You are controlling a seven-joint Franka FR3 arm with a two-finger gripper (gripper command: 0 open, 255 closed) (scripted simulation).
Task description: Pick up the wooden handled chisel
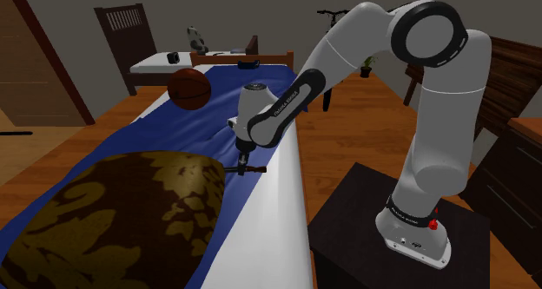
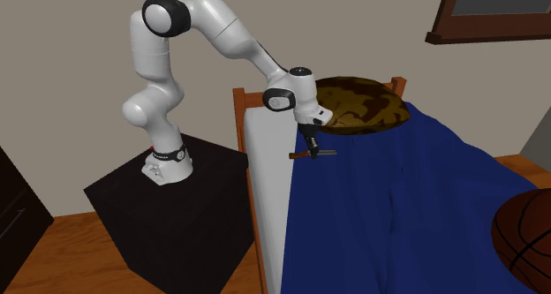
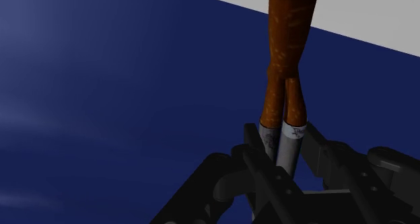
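Note:
The chisel (image 3: 289,48) has a brown wooden handle and a grey metal shaft. It lies level at the blue blanket's edge, close to the white sheet. My gripper (image 3: 289,159) is shut on the chisel, its black fingers (image 3: 266,155) clasping the metal part just below the handle. From the shoulder view the gripper (image 1: 243,157) points straight down onto the chisel (image 1: 249,168), beside the patterned pillow. In the second exterior view the chisel (image 2: 311,154) sticks out sideways under the gripper (image 2: 309,142). I cannot tell whether it is off the blanket.
A brown-and-gold patterned pillow (image 1: 122,218) lies right beside the gripper. A basketball (image 1: 189,88) rests farther down the blue blanket (image 2: 406,204). The bed's wooden side rail (image 2: 250,195) runs between the mattress and my dark stand (image 2: 168,222).

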